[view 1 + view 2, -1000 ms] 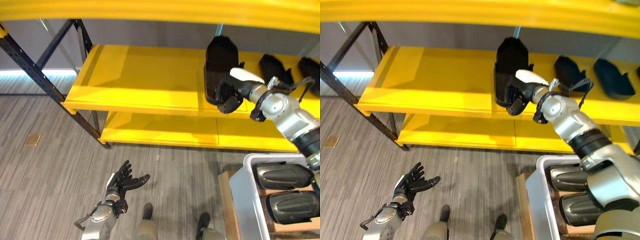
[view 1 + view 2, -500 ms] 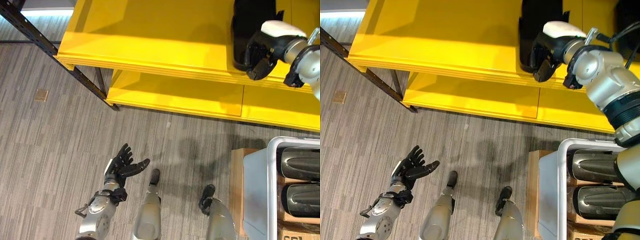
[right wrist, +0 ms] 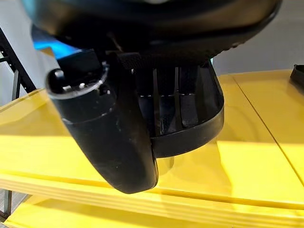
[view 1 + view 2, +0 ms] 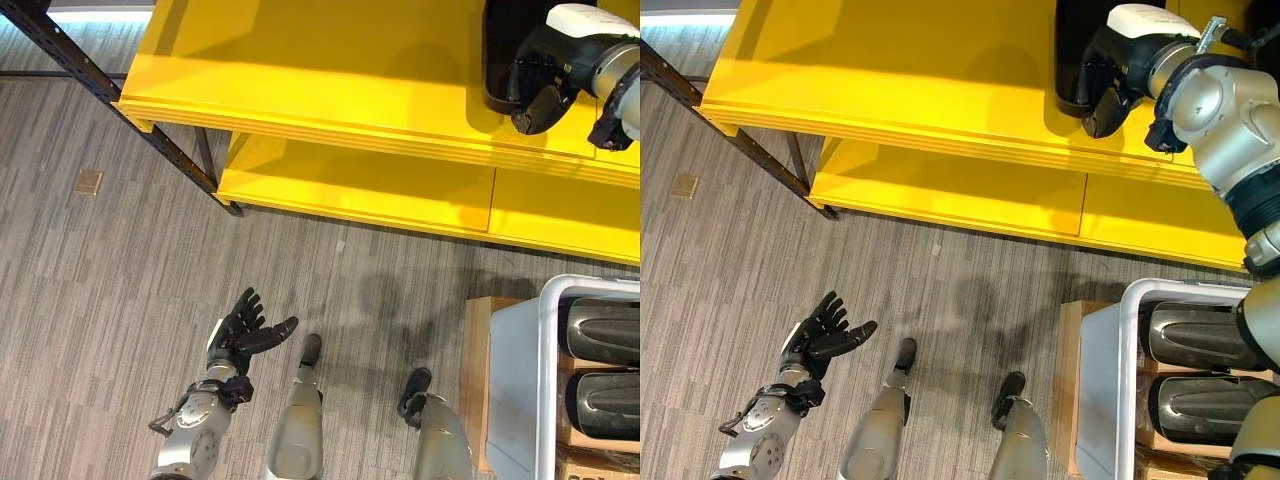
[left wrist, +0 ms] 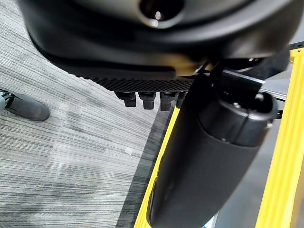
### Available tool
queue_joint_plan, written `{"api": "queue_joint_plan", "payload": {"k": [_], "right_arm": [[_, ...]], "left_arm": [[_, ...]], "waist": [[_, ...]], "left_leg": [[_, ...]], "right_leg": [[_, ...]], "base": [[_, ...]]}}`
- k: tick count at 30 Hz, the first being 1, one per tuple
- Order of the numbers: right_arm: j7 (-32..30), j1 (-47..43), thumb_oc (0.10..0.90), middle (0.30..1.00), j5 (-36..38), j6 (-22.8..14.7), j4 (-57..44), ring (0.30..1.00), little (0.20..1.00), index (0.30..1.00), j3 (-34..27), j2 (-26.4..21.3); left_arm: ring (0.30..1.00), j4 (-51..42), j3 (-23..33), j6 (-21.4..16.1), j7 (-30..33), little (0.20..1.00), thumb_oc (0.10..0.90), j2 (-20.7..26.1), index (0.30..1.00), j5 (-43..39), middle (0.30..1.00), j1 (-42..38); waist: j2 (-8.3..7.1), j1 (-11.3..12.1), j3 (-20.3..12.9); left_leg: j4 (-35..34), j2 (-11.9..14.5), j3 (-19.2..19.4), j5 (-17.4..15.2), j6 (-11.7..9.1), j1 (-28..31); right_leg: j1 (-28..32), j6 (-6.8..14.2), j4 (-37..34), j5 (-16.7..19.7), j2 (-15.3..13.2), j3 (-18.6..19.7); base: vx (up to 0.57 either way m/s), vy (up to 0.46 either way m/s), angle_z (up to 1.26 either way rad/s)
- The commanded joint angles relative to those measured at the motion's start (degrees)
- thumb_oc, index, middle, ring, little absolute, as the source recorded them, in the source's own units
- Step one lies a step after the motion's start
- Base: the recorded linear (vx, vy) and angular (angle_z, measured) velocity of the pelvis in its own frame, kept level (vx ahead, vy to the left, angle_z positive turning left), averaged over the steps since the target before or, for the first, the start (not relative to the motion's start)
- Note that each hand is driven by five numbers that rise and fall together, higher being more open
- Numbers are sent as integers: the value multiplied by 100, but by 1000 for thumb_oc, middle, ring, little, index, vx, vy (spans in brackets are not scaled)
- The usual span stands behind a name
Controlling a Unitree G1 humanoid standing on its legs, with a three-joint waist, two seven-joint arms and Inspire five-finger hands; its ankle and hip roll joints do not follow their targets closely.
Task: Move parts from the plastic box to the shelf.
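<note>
My right hand (image 4: 1110, 85) curls round the black part (image 3: 190, 114) standing near the yellow shelf's (image 4: 300, 80) front edge, so I judge I'm placing it, next letting go and returning to the plastic box (image 4: 1110, 370), left hand (image 4: 240, 335) spread idle.

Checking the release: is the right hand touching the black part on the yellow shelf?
Touching. The right wrist view shows the right hand curled around the black part on the yellow shelf.

The yellow shelf (image 4: 330, 90) is brightly lit from above, with glare across its board. Soft shadows are cast on the grey floor (image 4: 120, 280) below it. Close hand surfaces are blurred in the wrist views.
</note>
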Motion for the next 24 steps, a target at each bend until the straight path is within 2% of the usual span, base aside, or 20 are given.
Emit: {"api": "queue_joint_plan", "payload": {"k": [1,9,11,12,13,14,24], "right_arm": [[-650,-1545,400,300,110,-161,268,300,300,300,260,-308],[-705,-1719,400,300,127,-174,615,300,300,300,351,-194],[-731,-1705,522,470,80,-174,696,470,470,470,340,-158],[-742,-1706,624,613,17,-174,729,613,613,613,361,-138],[-742,-1707,820,887,17,-174,730,887,887,887,362,-138],[-739,-1702,900,1000,-13,-173,729,1000,1000,1000,374,-121],[-805,-1566,900,1000,-24,-154,839,1000,1000,1000,208,1]], "left_arm": [[1000,-676,64,-558,-98,1000,900,543,1000,-216,1000,55],[1000,-672,57,-574,-110,1000,900,571,1000,-252,1000,46],[1000,-678,50,-580,-122,1000,900,568,1000,-271,1000,58],[1000,-677,48,-587,-121,1000,900,572,1000,-272,1000,49],[1000,-677,48,-587,-121,1000,900,572,1000,-272,1000,48],[1000,-665,60,-598,-115,1000,900,563,1000,-271,1000,44],[1000,-649,45,-611,-76,1000,900,554,1000,-273,1000,5]], "waist": [[-197,155,-539],[-184,221,-536],[-188,225,-529],[-188,230,-518],[-187,230,-518],[-186,233,-506],[-159,236,-473]], "left_leg": [[-88,556,-139,-212,-5,320],[-165,575,-198,-185,-9,299],[-191,578,-219,-174,-8,299],[-184,574,-227,-170,-8,284],[-184,574,-228,-170,-8,284],[-179,567,-233,-169,-9,278],[-229,547,-249,-158,0,305]], "right_leg": [[44,254,-509,587,-5,413],[-94,249,-414,551,5,415],[-114,259,-403,552,9,409],[-121,258,-395,550,5,413],[-121,258,-395,550,5,413],[-129,260,-385,552,2,419],[-147,260,-383,566,-5,413]], "base": [[5,-25,5],[-3,-5,4],[0,0,0],[0,0,0],[0,0,0],[0,0,0],[0,0,0]]}}
